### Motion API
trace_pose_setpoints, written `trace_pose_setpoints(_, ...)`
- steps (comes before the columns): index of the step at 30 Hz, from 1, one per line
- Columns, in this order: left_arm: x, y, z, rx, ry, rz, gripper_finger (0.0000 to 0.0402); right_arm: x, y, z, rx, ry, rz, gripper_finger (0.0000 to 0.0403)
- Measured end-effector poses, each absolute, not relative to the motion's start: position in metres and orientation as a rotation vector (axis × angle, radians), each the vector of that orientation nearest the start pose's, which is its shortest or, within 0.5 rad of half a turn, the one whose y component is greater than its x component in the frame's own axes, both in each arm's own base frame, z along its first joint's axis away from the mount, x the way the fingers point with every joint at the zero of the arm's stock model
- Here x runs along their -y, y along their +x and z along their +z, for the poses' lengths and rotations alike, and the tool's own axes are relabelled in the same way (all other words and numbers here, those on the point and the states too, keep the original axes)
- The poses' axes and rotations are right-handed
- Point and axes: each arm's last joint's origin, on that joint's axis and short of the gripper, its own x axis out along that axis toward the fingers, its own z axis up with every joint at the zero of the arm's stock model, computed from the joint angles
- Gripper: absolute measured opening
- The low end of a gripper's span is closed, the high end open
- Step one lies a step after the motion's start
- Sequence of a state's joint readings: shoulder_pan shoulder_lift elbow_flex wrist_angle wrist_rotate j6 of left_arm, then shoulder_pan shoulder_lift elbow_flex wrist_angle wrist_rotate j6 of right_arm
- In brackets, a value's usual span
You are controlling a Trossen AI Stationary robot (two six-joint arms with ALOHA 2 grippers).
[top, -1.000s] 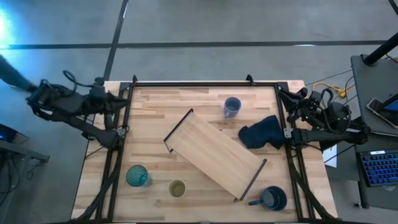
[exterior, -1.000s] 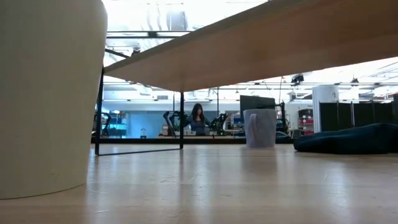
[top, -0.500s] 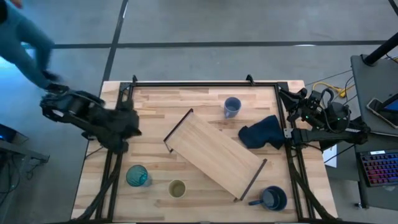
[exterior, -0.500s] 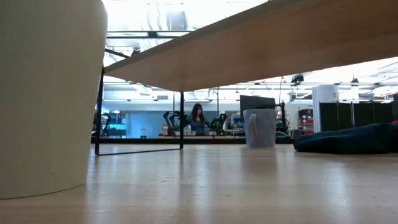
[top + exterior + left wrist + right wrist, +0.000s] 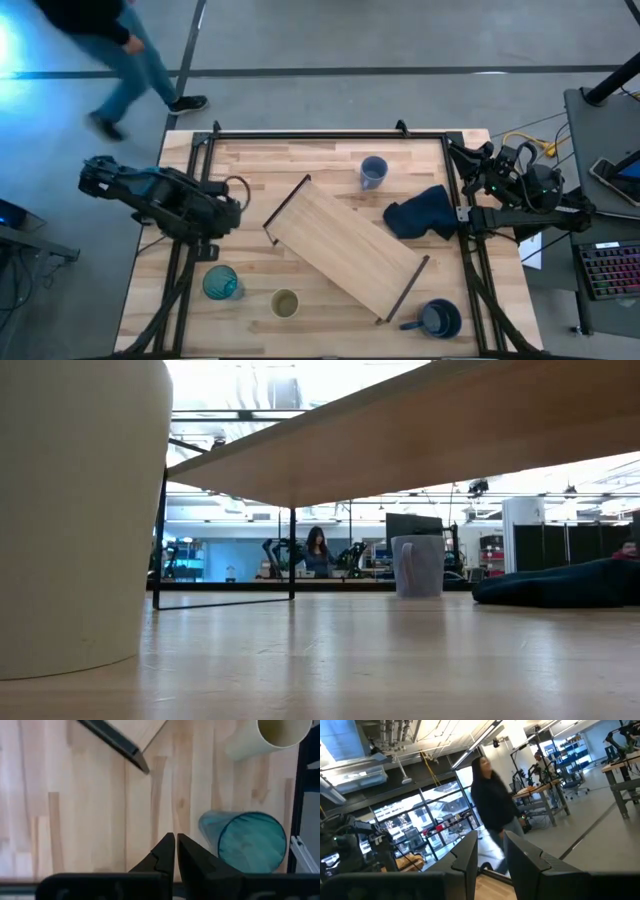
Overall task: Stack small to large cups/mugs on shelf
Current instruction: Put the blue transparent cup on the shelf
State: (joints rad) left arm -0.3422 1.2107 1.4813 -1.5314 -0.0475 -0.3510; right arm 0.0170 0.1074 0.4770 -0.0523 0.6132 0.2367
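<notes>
- Left gripper (image 5: 175, 851) hovers over the table's left edge, fingers pressed together on nothing, well above and to one side of the tumbler (image 5: 221, 283).
- Right gripper (image 5: 490, 852) waits off the right edge, fingers slightly parted, empty.
- Tumbler is ribbed translucent teal; a smooth olive cup (image 5: 285, 303) stands beside it.
- The light-wood shelf (image 5: 346, 250) lies diagonally mid-table with nothing on it.
- Periwinkle cup (image 5: 373, 171) stands at the far side, navy mug (image 5: 440, 318) near right corner, crumpled cloth (image 5: 422, 213) between.
- A person (image 5: 110, 45) walks past.
</notes>
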Motion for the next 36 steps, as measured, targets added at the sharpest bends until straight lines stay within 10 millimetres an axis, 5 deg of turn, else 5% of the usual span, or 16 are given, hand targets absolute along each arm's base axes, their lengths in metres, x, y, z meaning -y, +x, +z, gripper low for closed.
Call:
trace_pose_setpoints(4, 0.059, 0.165, 0.379, -1.178, -0.054, -0.099, 0.0005, 0.016, 0.052, 0.304, 0.373, 0.331, -0.553, 0.0089)
trace_pose_setpoints(12, 0.037, 0.108, 0.378, -1.019, -0.213, -0.004, 0.0005, 0.016, 0.053, 0.299, 0.336, 0.383, -0.549, 0.0089)
trace_pose_setpoints(16, 0.032, 0.096, 0.367, -1.021, -0.328, 0.061, 0.001, 0.016, 0.054, 0.295, 0.307, 0.415, -0.55, 0.0089)
trace_pose_setpoints(28, 0.043, 0.113, 0.339, -1.155, -0.395, 0.016, 0.0137, 0.015, 0.057, 0.294, 0.315, 0.492, -0.533, 0.0089)
trace_pose_setpoints(36, 0.059, 0.122, 0.329, -1.251, -0.288, 0.0, 0.0147, 0.014, 0.071, 0.292, 0.254, 0.492, -0.505, 0.0089)
